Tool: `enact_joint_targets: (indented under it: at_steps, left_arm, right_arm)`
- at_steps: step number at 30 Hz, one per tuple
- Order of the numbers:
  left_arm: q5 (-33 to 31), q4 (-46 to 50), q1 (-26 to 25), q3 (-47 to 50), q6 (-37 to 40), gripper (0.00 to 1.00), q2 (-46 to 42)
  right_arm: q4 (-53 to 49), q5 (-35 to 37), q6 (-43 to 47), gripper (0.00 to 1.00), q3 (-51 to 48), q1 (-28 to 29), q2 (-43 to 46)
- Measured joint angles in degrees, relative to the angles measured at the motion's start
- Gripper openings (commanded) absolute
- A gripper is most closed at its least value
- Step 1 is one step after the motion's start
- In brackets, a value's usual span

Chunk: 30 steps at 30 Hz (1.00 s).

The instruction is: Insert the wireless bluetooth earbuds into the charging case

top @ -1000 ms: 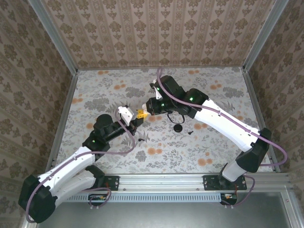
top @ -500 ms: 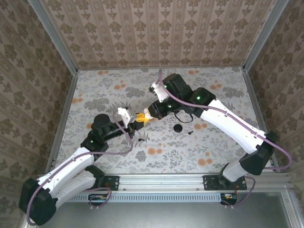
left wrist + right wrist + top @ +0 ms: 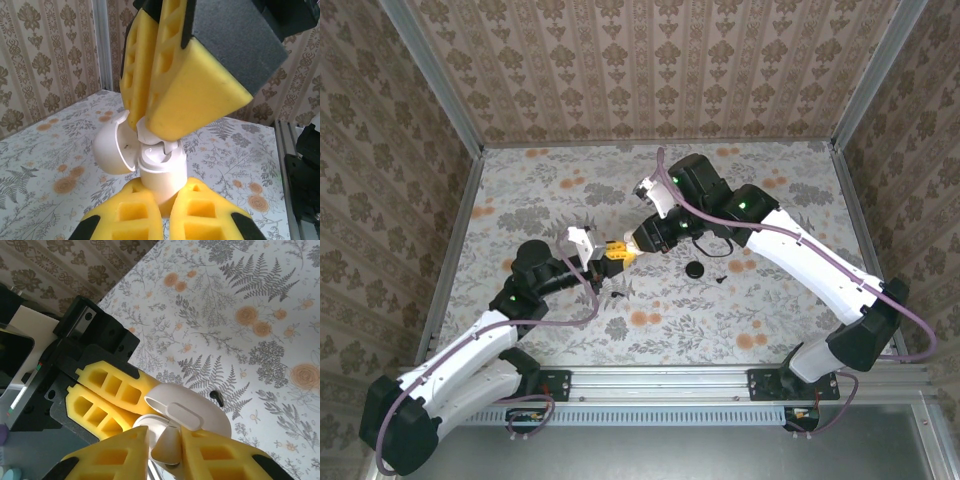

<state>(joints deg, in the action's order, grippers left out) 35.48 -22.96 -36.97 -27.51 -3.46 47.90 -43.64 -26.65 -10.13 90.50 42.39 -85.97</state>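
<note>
My left fingers (image 3: 125, 220) clamp the small white rounded plastic charging case (image 3: 162, 172) above the counter (image 3: 520, 200), lid open. My right fingers (image 3: 200, 95), narrowly parted, sit at its mouth. 2 tiny black earbuds lie on the counter, seemingly left to insert.

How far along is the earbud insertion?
Done: the left pincer grips the charging case off the table, lid swung open. In hand: the right pincer sits at the case's open top; whether it carries an earbud I cannot tell. Left: two tiny black earbuds lie on the table, one beside the black disc; no earbud visibly seated, lid not closed.
</note>
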Motion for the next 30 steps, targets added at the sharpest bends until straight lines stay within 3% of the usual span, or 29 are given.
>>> enact_joint_targets:
  at_steps: [8, 21, 30]
  left_arm:
    - [0.04, -0.83, -0.02, 0.0, 0.0, 0.0, 1.07]
    - [-0.79, -1.01, -0.02, -0.02, 0.0, 0.0, 3.08]
    - [-0.81, -1.97, -0.02, -0.02, 0.0, 0.0, 4.02]
  right_arm:
    - [0.13, -0.15, -0.94, 0.37, -0.02, 0.24, -0.04]
    - [-4.26, 5.29, -1.95, 0.49, 4.11, 2.05, -3.34]
    - [-5.75, 7.63, -1.84, 0.52, 5.9, 2.84, -4.22]
